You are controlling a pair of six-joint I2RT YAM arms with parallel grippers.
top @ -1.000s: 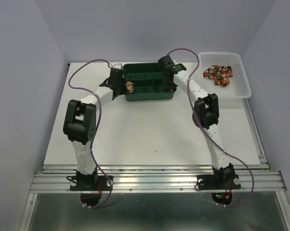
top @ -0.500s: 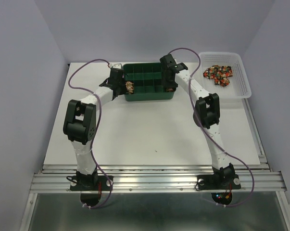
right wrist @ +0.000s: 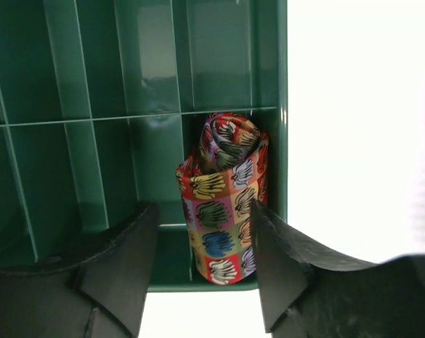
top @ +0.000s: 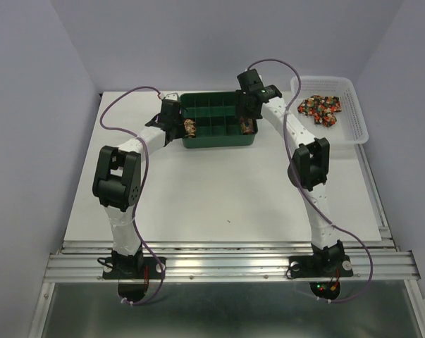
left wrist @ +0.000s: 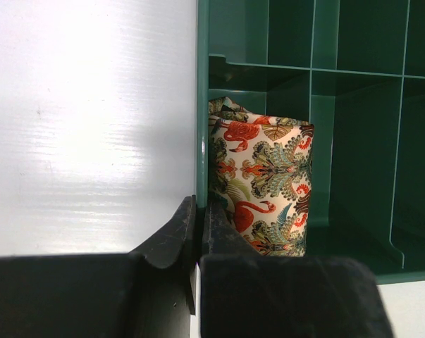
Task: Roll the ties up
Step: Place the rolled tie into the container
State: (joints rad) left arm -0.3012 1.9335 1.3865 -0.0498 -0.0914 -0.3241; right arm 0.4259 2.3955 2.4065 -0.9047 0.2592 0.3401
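A green compartment tray (top: 219, 141) stands at the back of the table. A cream roll of tie with a flamingo print (top: 190, 127) (left wrist: 265, 186) stands in its left end compartment. My left gripper (top: 178, 124) (left wrist: 198, 211) is shut on the tray's left wall (left wrist: 202, 105), one finger outside and one inside. Another tie roll, printed in coloured squares (top: 248, 127) (right wrist: 223, 190), stands upright in the near right corner compartment. My right gripper (top: 248, 105) (right wrist: 204, 208) hangs open above it, fingers on either side and not pinching it.
A white basket (top: 358, 131) at the back right holds a heap of unrolled patchwork ties (top: 320, 109). The tray's other compartments (right wrist: 92, 70) show bare green floor. Grey walls close in behind and on both sides of the white table (top: 219, 197).
My right gripper has opened, let go of the squares-print roll and risen back from the tray. The left gripper and the tray have not moved.
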